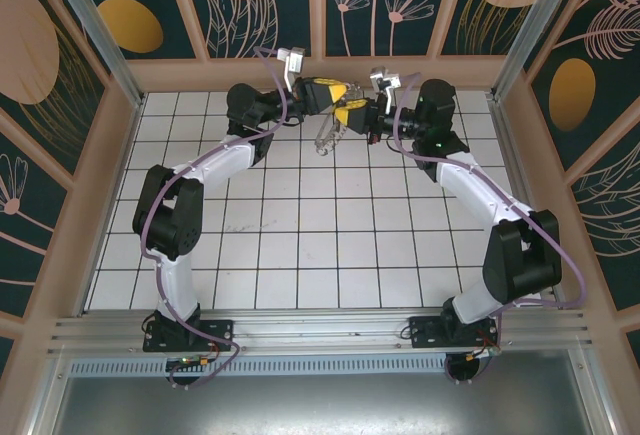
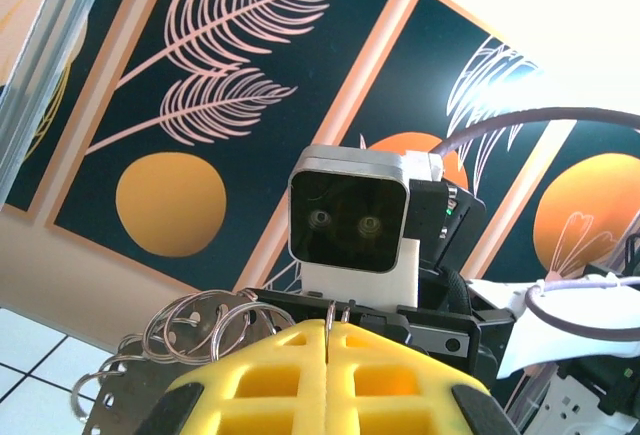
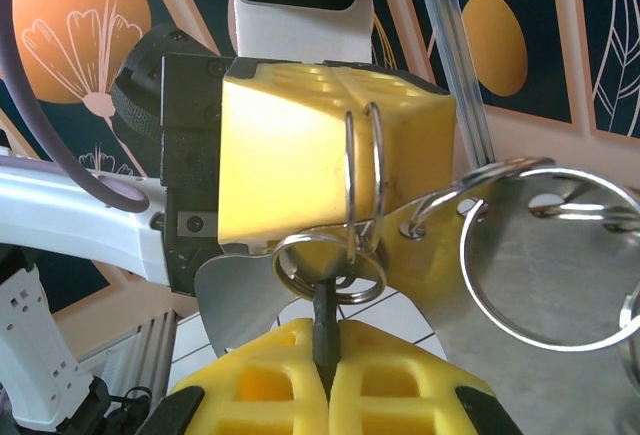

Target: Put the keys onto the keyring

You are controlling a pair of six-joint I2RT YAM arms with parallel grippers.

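Note:
Both grippers meet above the far middle of the table. My left gripper (image 1: 333,95) (image 2: 335,330) is shut on the keyring's thin wire loop (image 3: 362,170), which stands up between its yellow fingers (image 3: 290,155). The rest of the keyring (image 1: 325,137) hangs below, and its silvery rings (image 2: 190,333) fan out to one side. My right gripper (image 1: 354,115) (image 3: 325,340) is shut on the black head of the key (image 3: 325,317), whose blade is hidden. A small split ring (image 3: 330,265) on top of the key touches the held loop. I cannot tell whether they are linked.
A flat silvery piece with a large ring (image 3: 545,255) hangs close to the right of the key. The white tiled table (image 1: 320,245) is enclosed by patterned walls (image 1: 250,5) and a metal rail (image 1: 320,330) along its near edge.

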